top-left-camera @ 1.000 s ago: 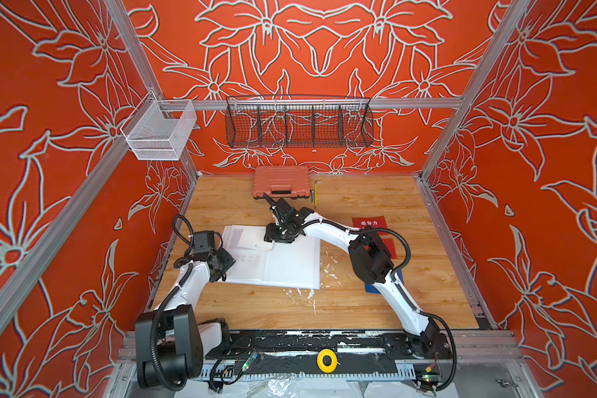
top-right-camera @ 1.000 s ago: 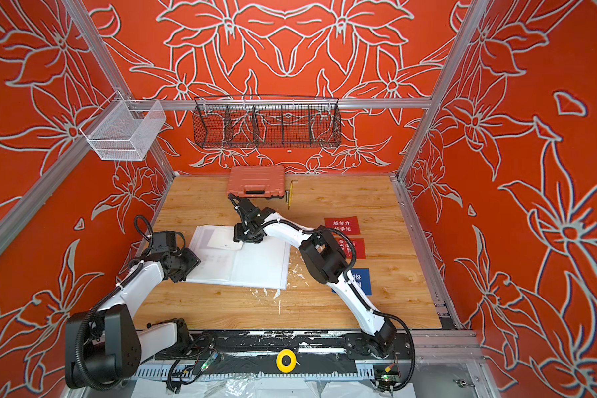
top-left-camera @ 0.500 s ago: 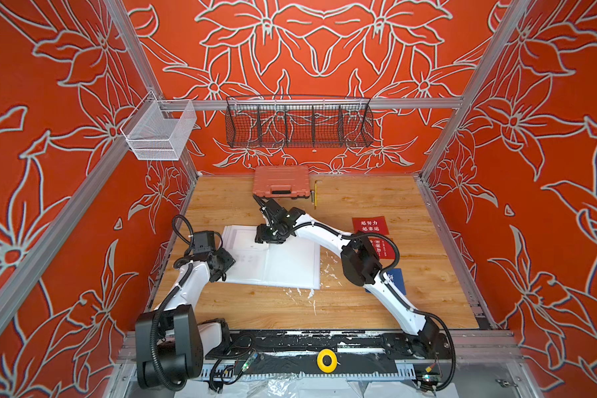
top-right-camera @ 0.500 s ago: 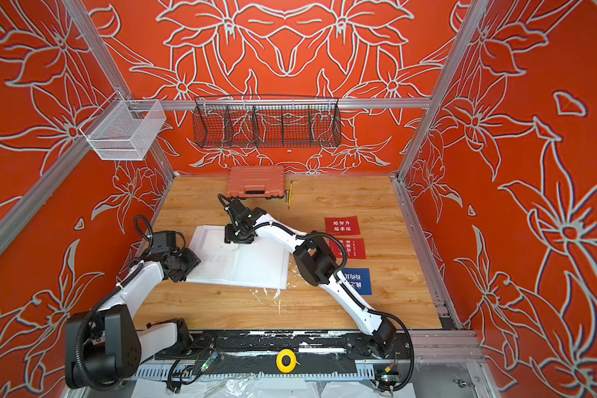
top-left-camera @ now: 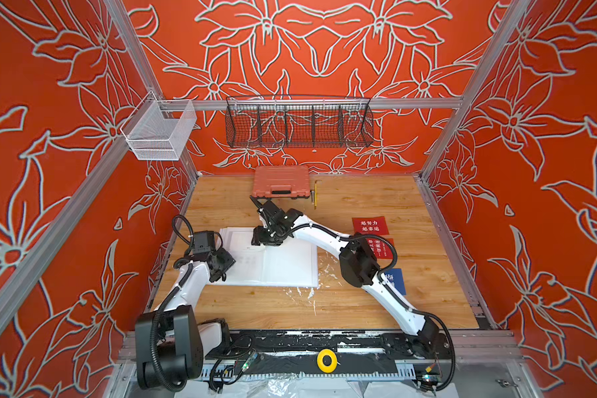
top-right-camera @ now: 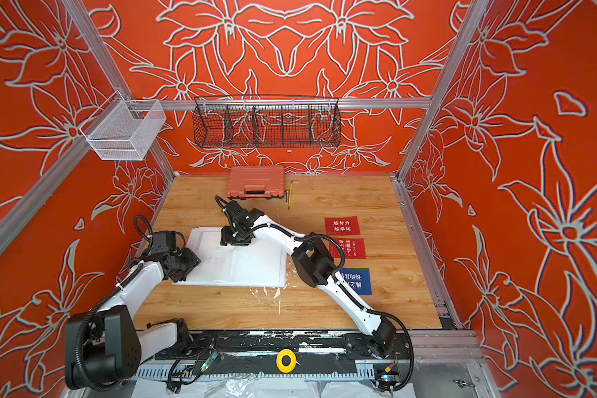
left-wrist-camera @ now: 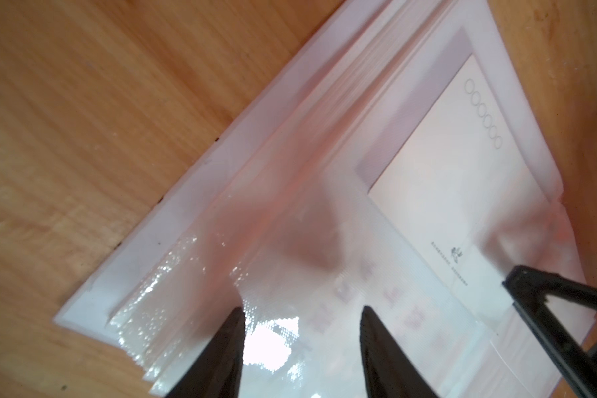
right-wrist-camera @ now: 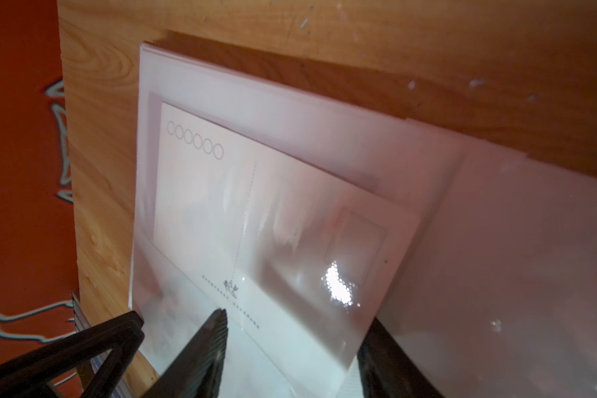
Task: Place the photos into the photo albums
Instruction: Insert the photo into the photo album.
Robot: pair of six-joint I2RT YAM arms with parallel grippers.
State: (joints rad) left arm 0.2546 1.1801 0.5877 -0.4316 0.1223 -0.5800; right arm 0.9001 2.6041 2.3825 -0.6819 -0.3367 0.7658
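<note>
Rests the left jaws, narrowly parted and empty, on a clear sleeve (left-wrist-camera: 273,330) of the photo album (top-left-camera: 283,265), open flat on the worktop (top-left-camera: 359,310). Holds the right jaws wider, tips down on a white photo (right-wrist-camera: 255,224) partly under the far sleeve film. Shows two red photos (top-left-camera: 370,225) and a blue photo (top-right-camera: 361,282) right of the album.

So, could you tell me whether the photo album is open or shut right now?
Open: the photo album lies spread flat on the table, two white pages showing in both top views.
</note>
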